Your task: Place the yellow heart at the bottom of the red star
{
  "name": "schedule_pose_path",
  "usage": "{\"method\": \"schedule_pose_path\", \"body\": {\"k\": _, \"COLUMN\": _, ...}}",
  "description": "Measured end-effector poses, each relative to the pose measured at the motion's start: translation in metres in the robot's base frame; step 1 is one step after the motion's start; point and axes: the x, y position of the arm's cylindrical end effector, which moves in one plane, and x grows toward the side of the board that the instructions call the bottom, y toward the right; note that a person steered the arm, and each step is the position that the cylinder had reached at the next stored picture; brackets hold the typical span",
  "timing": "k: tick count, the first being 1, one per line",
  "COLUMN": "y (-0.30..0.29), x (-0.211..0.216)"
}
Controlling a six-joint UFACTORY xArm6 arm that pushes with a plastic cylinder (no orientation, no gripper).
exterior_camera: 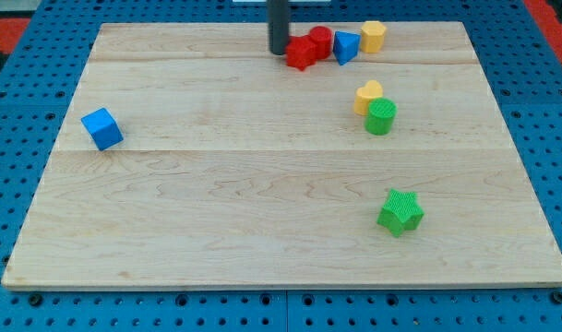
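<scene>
The yellow heart [368,94] lies right of centre on the wooden board [216,194], touching the green cylinder [381,116] just below it. The red star [302,53] lies near the view's top edge, up and to the left of the heart. My tip [279,50] stands just left of the red star, close to it or touching. A red cylinder [321,40] sits right behind the star on its right.
A blue triangular block [345,47] and a yellow hexagonal block [373,36] follow the red blocks to the right along the top. A blue cube [101,128] lies at the left. A green star [400,212] lies at the lower right.
</scene>
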Motion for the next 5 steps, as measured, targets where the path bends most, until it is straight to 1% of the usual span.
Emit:
{"method": "schedule_pose_path", "body": {"k": 1, "y": 0.048, "x": 0.000}}
{"method": "schedule_pose_path", "body": {"k": 2, "y": 0.072, "x": -0.004}}
{"method": "schedule_pose_path", "body": {"k": 3, "y": 0.041, "x": 0.002}}
{"method": "schedule_pose_path", "body": {"k": 4, "y": 0.008, "x": 0.043}}
{"method": "schedule_pose_path", "body": {"k": 5, "y": 0.009, "x": 0.131}}
